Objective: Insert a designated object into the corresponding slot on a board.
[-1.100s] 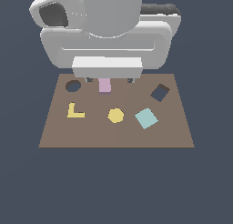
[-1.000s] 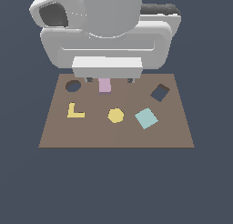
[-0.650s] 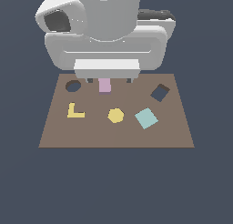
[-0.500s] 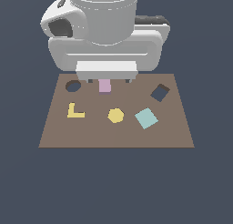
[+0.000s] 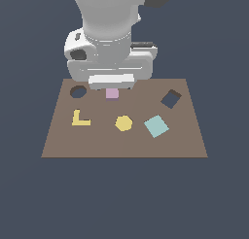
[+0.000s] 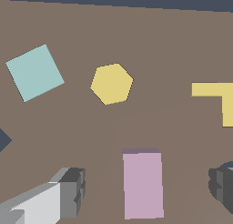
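On the far edge of the flat brown rectangular board [image 5: 124, 136], between the dark round hole [image 5: 78, 92] and the dark tilted square slot [image 5: 170, 98], the small pale pink rectangular block [image 5: 112, 93] is found, directly under the grey gripper [image 5: 112, 87]. By the wrist view the fingers [image 6: 68, 193] are spread, one at each side of the block [image 6: 142, 184], and no contact with it is seen yet. The block is judged to be rigid and light, with smooth flat faces, so it should be taken on two opposite side faces, near the middle, with the pads kept square to them; otherwise it could be turned or slipped out. A plain matte lilac colour is shown, with straight edges and a slightly darker upper rim. It seems taller than wide. The slot lies well apart, toward the exterior view's right, and is rotated against the block.
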{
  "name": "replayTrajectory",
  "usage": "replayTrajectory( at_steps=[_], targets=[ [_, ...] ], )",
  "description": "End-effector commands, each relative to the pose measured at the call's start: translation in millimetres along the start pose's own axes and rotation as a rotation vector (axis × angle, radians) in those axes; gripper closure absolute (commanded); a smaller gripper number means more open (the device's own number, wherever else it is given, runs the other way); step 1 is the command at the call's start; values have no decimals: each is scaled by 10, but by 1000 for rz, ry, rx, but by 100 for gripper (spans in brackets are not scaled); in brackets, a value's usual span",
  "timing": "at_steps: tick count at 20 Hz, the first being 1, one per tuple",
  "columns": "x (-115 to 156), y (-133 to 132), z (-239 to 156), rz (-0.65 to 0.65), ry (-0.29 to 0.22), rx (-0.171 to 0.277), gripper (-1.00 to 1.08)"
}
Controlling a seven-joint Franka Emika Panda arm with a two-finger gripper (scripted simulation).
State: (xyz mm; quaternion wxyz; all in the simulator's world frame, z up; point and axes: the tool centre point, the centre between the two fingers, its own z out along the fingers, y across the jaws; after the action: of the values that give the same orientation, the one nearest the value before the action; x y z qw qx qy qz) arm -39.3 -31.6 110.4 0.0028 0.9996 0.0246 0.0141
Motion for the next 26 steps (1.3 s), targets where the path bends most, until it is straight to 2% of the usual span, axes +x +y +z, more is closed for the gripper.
replayTrajectory(
  at_steps=[1, 10, 26],
  targets=[
    [-144, 31, 176, -9, -8, 2, -92],
    [-438, 104, 558, -27, -27, 7, -92],
    [-458, 113, 789, -29, -28, 7, -92]
  ],
)
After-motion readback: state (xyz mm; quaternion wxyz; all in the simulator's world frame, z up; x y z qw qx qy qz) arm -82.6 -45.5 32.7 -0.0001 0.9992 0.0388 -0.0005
